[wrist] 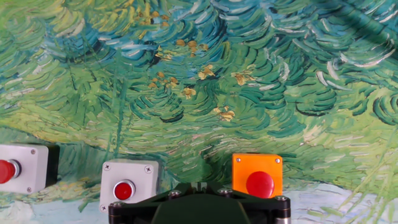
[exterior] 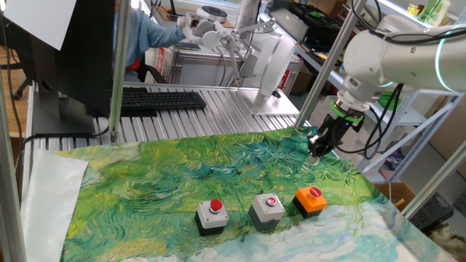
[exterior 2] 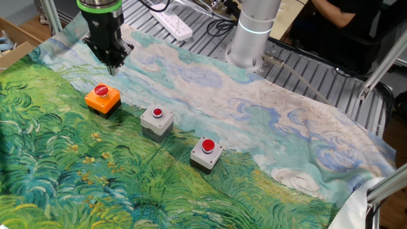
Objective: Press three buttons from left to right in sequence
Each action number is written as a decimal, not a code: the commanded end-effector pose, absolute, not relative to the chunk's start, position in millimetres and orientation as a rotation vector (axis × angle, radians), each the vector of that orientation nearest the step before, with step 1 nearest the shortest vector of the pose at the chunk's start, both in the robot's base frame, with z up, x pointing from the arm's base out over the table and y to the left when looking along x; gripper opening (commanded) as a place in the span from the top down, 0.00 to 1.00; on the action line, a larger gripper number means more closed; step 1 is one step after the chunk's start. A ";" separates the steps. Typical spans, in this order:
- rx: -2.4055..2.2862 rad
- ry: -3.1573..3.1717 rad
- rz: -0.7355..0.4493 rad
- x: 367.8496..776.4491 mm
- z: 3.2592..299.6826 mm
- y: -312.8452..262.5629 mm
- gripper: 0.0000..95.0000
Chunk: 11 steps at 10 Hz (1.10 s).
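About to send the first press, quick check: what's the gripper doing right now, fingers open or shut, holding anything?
Gripper: fingers shut, holding nothing, hanging in the air near the orange button without touching it.

A green, swirl-painted cloth (exterior: 218, 164) covered the ribbed metal surface (exterior: 218, 109), while a black keyboard (exterior: 162, 100) lay near its far edge beside a dark monitor (exterior: 69, 54) and metal shelving (exterior: 408, 109).

Painted cloth (exterior: 182, 167), black keyboard (exterior: 162, 100), power strip (exterior 2: 173, 24)
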<state>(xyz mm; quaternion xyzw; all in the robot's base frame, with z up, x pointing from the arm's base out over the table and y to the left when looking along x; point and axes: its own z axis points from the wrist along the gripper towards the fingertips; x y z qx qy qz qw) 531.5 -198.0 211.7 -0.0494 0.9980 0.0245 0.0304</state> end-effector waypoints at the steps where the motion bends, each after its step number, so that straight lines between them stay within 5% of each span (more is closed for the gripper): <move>1: -0.176 3.073 0.074 531.8 211.8 -197.7 1.00; 11: -0.066 3.058 0.026 531.8 211.8 -197.7 1.00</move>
